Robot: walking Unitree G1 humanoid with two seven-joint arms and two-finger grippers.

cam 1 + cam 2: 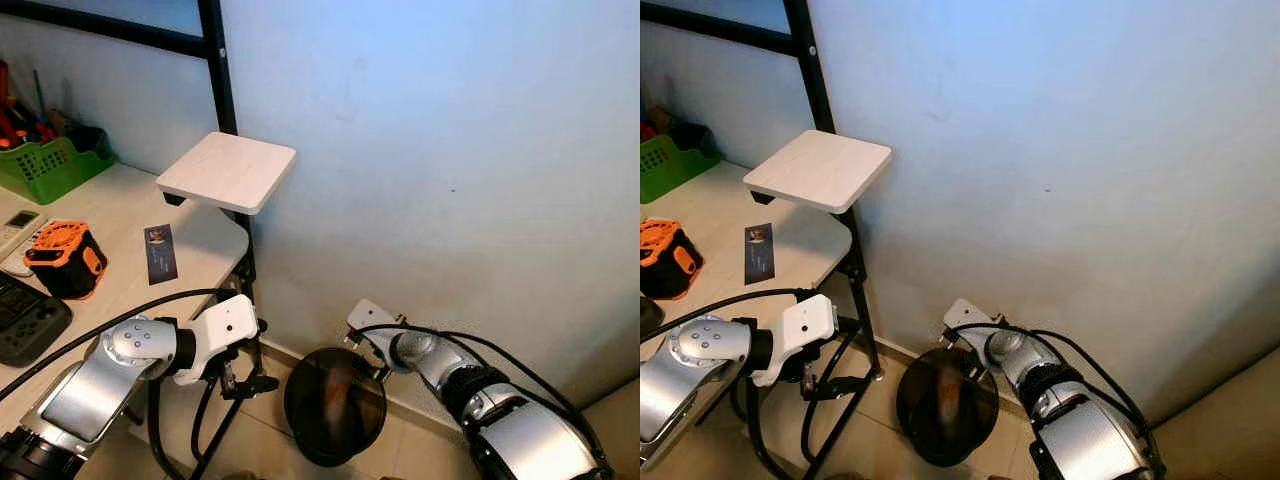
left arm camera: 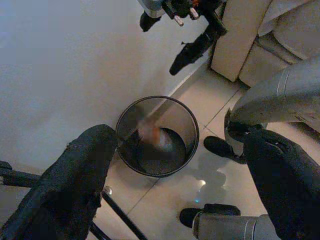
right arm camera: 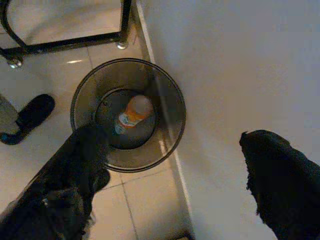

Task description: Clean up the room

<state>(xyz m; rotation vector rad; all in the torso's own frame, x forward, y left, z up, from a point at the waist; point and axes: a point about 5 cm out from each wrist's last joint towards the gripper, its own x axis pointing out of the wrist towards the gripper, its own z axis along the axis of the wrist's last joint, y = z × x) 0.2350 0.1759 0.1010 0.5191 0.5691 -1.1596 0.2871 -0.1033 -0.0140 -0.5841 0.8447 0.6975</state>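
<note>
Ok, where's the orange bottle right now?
The orange bottle lies at the bottom of the black mesh bin on the floor by the wall, below the open right gripper.

No readable text anywhere. The dark card [image 1: 161, 253] on the desk [image 1: 120, 215] carries a small picture and print too fine to read. The bottle [image 3: 133, 114] in the bin [image 3: 170, 107] has an orange-and-white label, blurred, no legible lettering.
</note>
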